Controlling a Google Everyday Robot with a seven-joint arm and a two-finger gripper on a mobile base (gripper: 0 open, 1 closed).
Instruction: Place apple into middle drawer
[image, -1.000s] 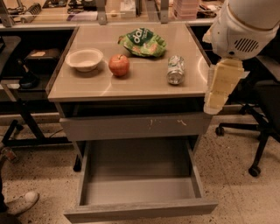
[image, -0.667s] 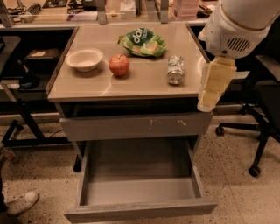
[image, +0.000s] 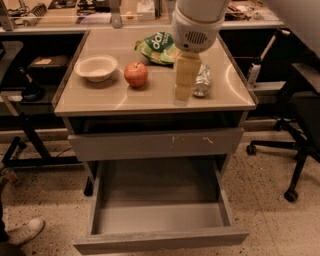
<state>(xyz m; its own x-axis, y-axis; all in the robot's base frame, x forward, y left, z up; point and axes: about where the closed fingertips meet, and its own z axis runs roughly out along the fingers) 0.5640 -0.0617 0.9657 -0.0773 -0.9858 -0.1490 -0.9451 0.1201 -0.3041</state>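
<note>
The apple (image: 136, 74), red-orange with a yellowish patch, sits on the tan tabletop (image: 150, 97) between a white bowl and a drink can. The middle drawer (image: 159, 216) is pulled far out at the bottom, wide and shallow, with a plain front and a bare grey inside. My gripper (image: 183, 94) hangs from the white arm over the tabletop. It is to the right of the apple and apart from it, just left of the can. Nothing shows in it.
A white bowl (image: 96, 67) stands left of the apple. A green chip bag (image: 157, 46) lies behind it, and a silver can (image: 202, 80) lies on its side to the right. A scratched grey drawer front (image: 155, 143) sits under the tabletop. An office chair (image: 300, 130) stands at right.
The arm and gripper have moved left, from beside the table's right edge to over the tabletop, nearer the apple. The apple and the drawer have not moved.
</note>
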